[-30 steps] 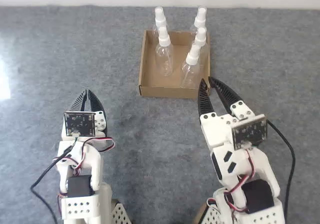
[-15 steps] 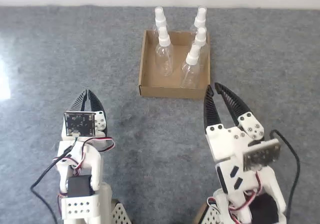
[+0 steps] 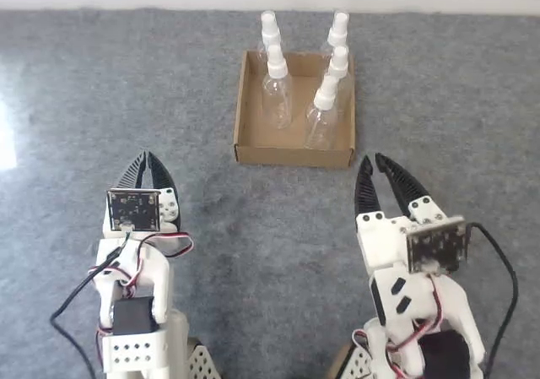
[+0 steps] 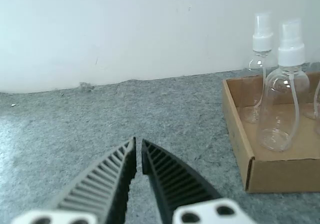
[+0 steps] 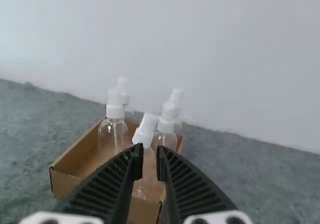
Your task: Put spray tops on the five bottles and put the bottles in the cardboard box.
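Note:
The cardboard box [image 3: 291,154] stands at the far middle of the grey table. Several clear bottles [image 3: 277,92] with white spray tops stand upright inside it, two in the far corners and the others nearer. My left gripper [image 3: 148,159] rests shut at the near left, well short of the box [image 4: 260,174], with nothing in it. My right gripper [image 3: 372,163] sits just in front of the box's near right corner, its fingers nearly together and holding nothing. The right wrist view looks past that gripper [image 5: 148,151] at the box [image 5: 62,176] and its bottles [image 5: 114,124].
A white wall [image 4: 125,29] runs along the far edge of the table, right behind the box. Grey felt [image 3: 101,83] covers the table on both sides of the box and between the arms.
My right gripper has drawn back from the box's near right corner toward its base and its fingers have stayed nearly together. The left arm has not moved.

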Tool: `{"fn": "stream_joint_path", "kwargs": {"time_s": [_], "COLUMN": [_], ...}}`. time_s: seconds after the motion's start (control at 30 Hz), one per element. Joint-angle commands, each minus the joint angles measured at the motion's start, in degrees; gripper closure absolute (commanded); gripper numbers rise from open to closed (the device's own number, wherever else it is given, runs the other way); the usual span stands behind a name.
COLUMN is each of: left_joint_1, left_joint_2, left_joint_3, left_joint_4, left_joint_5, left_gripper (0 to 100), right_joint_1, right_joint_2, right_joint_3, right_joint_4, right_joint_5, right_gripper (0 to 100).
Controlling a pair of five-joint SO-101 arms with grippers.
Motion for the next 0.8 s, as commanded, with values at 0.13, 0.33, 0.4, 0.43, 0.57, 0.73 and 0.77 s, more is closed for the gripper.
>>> {"fn": "stream_joint_path", "kwargs": {"time_s": [0.13, 0.33, 0.4, 0.43, 0.57, 0.73, 0.77], "left_joint_1": [-0.18, 0.0, 0.0, 0.0, 0.09, 0.18, 0.44], "left_joint_2": [-1.32, -1.32, -1.32, -1.32, -1.32, -1.32, -1.32], "left_joint_3": [-0.57, -0.57, -0.57, -0.57, -0.57, -0.57, -0.57], "left_joint_4": [-0.53, -0.53, -0.53, -0.53, -0.44, -0.44, -0.35], "left_joint_5": [-0.35, -0.35, -0.35, -0.35, -0.26, -0.18, -0.18], "left_gripper": [98, 98, 98, 98, 98, 98, 98], "right_joint_1": [1.8, 1.8, 1.89, 1.89, 1.89, 1.89, 1.89], "right_joint_2": [0.13, 0.13, 0.13, 0.13, 0.13, 0.22, 0.22], "right_joint_3": [11.34, 18.55, 20.4, 21.45, 24.97, 26.46, 26.46], "right_joint_4": [0.48, 0.13, 0.04, 0.04, 0.04, 0.57, 0.57], "right_joint_5": [0.53, 0.44, 0.44, 0.44, 0.44, 0.44, 0.44], "right_gripper": [96.9, 96.8, 96.8, 96.8, 96.8, 97.1, 97.1]}}
